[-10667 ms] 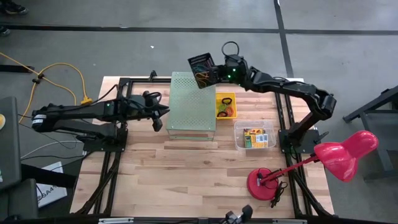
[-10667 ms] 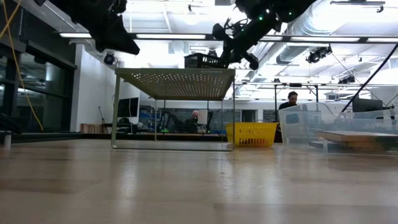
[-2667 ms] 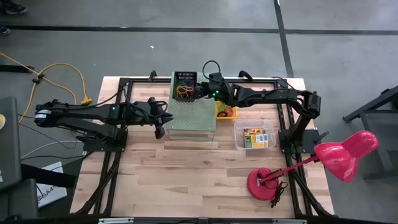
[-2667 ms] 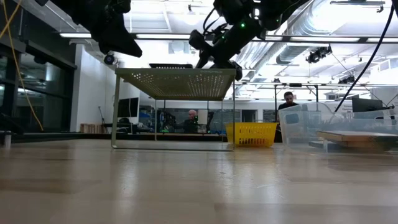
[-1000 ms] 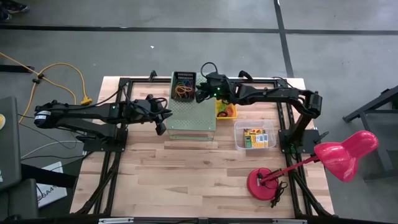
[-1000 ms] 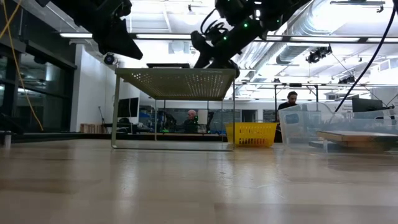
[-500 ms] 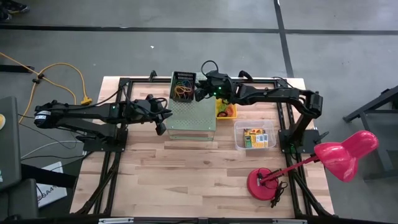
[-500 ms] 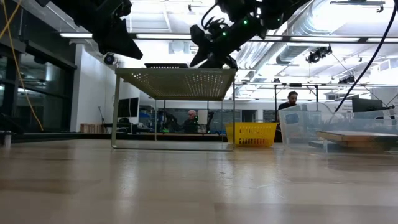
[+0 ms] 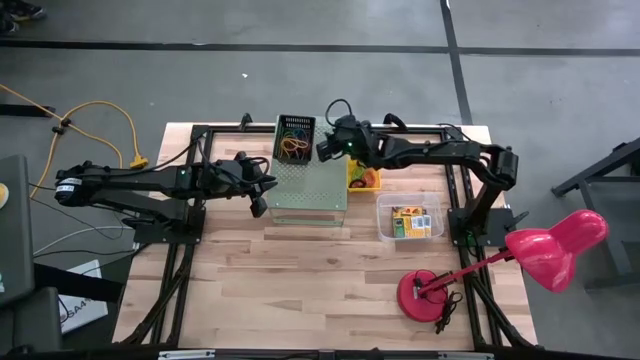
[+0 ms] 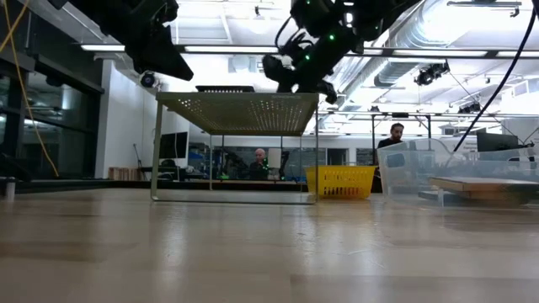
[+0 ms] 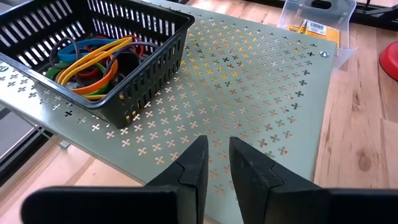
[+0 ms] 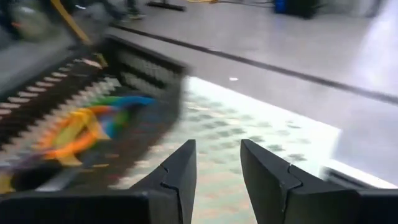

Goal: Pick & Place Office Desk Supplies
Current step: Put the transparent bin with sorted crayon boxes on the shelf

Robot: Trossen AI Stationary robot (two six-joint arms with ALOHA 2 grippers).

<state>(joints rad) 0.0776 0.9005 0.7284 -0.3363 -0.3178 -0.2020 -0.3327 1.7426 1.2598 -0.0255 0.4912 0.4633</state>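
The black basket (image 9: 295, 135) with the coloured elastic bands (image 11: 93, 59) stands at the far left corner of the pale-green perforated shelf (image 9: 310, 185), probably put there as its place, and the right gripper (image 9: 324, 148) just beside it is a little open and empty, like the waiting left gripper (image 9: 257, 198) at the shelf's left edge.

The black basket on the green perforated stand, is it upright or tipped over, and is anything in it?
Upright and not empty: the black basket sits flat on the green perforated stand, open side up, with coloured elastic bands inside.
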